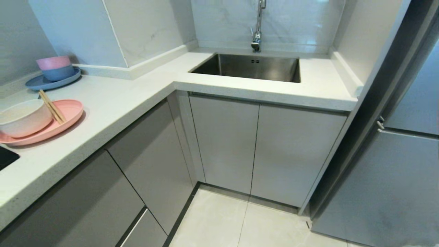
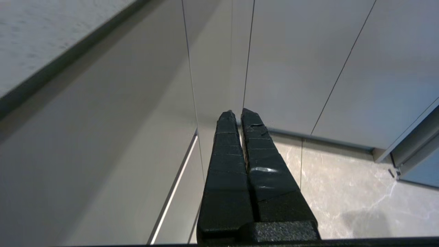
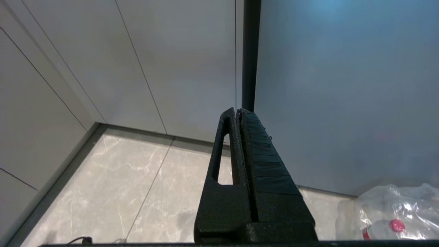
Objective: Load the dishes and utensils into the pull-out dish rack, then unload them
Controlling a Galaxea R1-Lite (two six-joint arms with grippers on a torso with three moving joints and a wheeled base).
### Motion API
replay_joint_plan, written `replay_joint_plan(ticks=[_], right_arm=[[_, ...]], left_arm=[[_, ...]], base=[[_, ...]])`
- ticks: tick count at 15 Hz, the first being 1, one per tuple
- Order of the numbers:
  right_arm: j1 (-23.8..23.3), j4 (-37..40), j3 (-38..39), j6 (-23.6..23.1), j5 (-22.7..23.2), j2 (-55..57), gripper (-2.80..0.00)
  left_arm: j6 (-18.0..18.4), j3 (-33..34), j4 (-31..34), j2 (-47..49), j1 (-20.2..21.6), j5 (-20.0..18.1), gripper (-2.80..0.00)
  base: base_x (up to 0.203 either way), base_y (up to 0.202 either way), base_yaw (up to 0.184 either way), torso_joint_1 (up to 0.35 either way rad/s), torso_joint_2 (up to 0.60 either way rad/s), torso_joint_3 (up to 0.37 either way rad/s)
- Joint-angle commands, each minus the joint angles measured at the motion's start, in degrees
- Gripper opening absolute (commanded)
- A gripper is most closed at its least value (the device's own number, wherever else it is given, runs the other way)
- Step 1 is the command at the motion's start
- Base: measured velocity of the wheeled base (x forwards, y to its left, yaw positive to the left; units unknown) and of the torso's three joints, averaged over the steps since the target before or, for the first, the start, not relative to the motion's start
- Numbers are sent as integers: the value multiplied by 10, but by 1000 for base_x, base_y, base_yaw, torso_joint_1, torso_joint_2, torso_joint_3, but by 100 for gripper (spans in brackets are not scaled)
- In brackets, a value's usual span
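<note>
At the left edge of the worktop (image 1: pixel 113 103), the off-white bowl (image 1: pixel 22 118) sits on a pink plate (image 1: pixel 68 113) with the chopsticks (image 1: pixel 52 107) propped across the bowl's rim, probably staged together for an easy pick. Pink and blue bowls (image 1: pixel 55 68) are stacked on a blue plate near the back wall. The spoon is not visible, nor is the pull-out dish rack; every cabinet front (image 1: pixel 223 140) is closed. The left end effector (image 2: pixel 236 115) and right end effector (image 3: pixel 236 111) hang low beside the cabinets, each pinched together and empty, apparently parked before work begins.
</note>
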Motion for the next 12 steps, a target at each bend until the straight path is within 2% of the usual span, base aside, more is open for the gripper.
replay_joint_plan(ticks=[1, 12], right_arm=[[0, 0, 1, 0, 0, 0, -280], [0, 0, 1, 0, 0, 0, -280]], left_arm=[[0, 0, 0, 0, 0, 0, -280], [0, 0, 0, 0, 0, 0, -280]], base=[[0, 0, 0, 2, -2, 189], [0, 0, 0, 3, 1, 201]])
